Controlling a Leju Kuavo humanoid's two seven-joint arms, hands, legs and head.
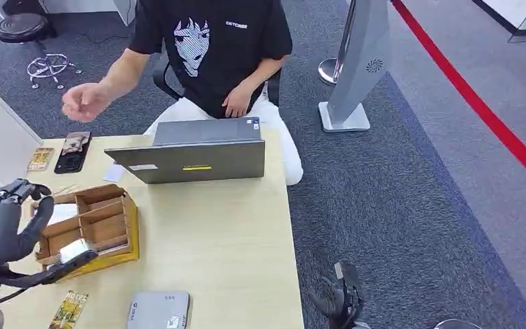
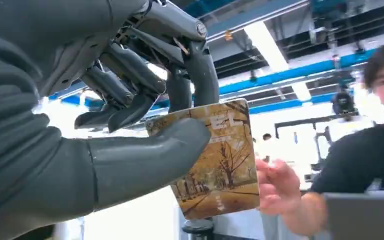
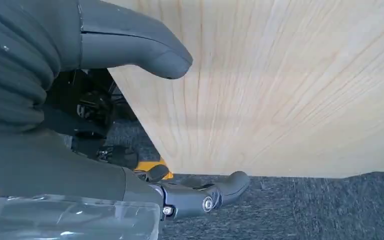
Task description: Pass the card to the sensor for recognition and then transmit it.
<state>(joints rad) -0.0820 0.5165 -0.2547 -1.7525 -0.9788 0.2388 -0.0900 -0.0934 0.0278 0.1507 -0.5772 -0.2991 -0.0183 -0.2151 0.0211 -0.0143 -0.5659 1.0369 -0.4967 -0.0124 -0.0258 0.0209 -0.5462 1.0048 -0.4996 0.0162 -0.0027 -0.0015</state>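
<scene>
Wooden box [image 1: 96,223] beside left hand [image 1: 0,226], laptop [image 1: 195,154] beyond

We see our left hand [image 2: 130,125] pinching the card [image 2: 220,160] between thumb and fingers, a person's hand [image 2: 277,187] just beside the card.

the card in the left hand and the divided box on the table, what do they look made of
The autumn-tree printed card pinched by the left hand looks like glossy plastic or coated paper: stiff, flat, slight sheen. The brown divided box looks like matte corrugated cardboard, with thin folded partitions.
</scene>
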